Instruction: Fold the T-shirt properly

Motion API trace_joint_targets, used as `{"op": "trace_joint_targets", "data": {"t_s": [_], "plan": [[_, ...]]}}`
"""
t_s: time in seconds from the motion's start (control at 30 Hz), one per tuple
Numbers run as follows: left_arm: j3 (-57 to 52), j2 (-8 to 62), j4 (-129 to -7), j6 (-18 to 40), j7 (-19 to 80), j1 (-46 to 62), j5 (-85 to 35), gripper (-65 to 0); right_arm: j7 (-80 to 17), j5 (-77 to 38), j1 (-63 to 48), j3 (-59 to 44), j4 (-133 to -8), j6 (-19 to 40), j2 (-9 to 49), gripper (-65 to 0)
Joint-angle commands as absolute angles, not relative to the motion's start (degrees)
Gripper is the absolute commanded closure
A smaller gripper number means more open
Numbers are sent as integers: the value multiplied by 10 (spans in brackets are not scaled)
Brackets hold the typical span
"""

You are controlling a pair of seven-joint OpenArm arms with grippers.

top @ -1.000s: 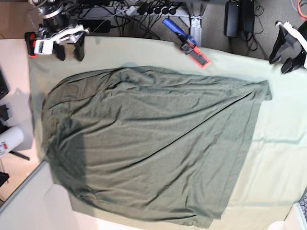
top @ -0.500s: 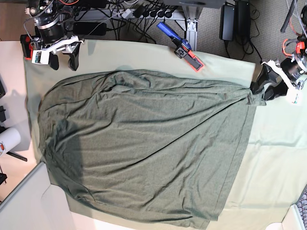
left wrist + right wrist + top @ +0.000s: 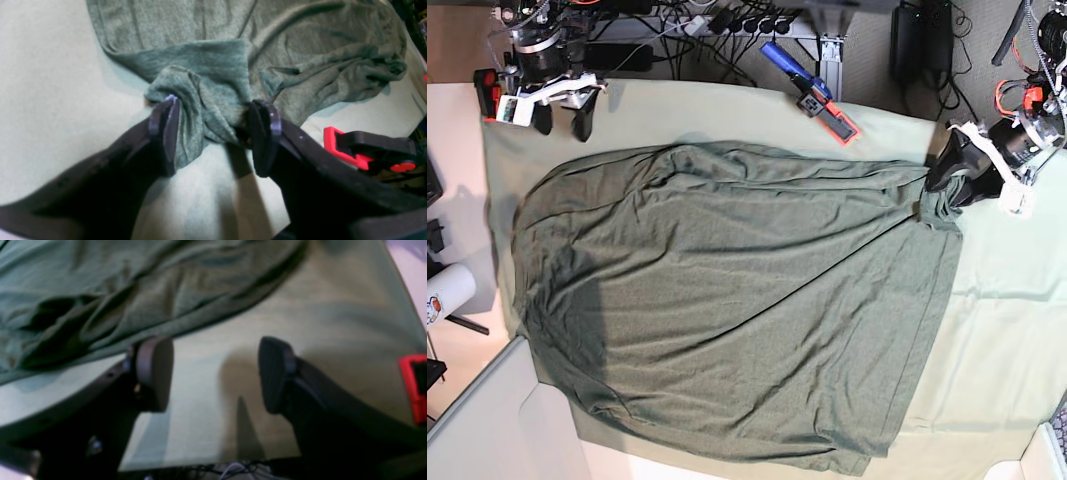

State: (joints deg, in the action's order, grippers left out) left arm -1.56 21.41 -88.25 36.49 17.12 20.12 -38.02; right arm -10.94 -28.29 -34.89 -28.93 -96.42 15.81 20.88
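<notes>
The dark olive T-shirt (image 3: 727, 300) lies spread and wrinkled on the pale mint tablecloth (image 3: 1007, 330). My left gripper (image 3: 943, 182) is at its upper right corner. In the left wrist view that corner of the T-shirt (image 3: 206, 100) is bunched up between the fingers of the left gripper (image 3: 215, 131), whose jaws stand only partly open around it. My right gripper (image 3: 562, 122) hangs above the cloth past the shirt's upper left edge. In the right wrist view the right gripper (image 3: 215, 373) is open over bare tablecloth (image 3: 333, 306), the T-shirt's edge (image 3: 133, 290) just beyond its left finger.
A blue and red clamp (image 3: 812, 95) lies on the cloth's far edge, and shows as a red and black piece (image 3: 363, 153) in the left wrist view. Cables and power bricks (image 3: 917, 40) sit beyond the table. A white roll (image 3: 447, 290) stands off the left edge.
The left arm came in from the right and down onto the shirt's upper right corner, pushing it inward into a bunch. The right arm shifted only slightly.
</notes>
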Motion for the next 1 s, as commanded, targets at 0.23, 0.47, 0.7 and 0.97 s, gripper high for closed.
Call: {"op": "trace_joint_targets", "data": {"t_s": [0.23,0.47,0.7,0.97], "plan": [[-18,219,-871,372,170,200,-358,-357,-97,-288,-270,-295,-915,127,176,-399],[-18,219,-841,372,170,200,-366,-356,-97,-305,-193,-295,-811,126,176,-399],[-18,219,-841,372,170,199,-367,-340,-107,-311,-161,-295,-792,126,173,-399],[-17,219,-841,372,175,197,-367,-261,-138,-337,-140,-295,-792,128,169,-399]]}}
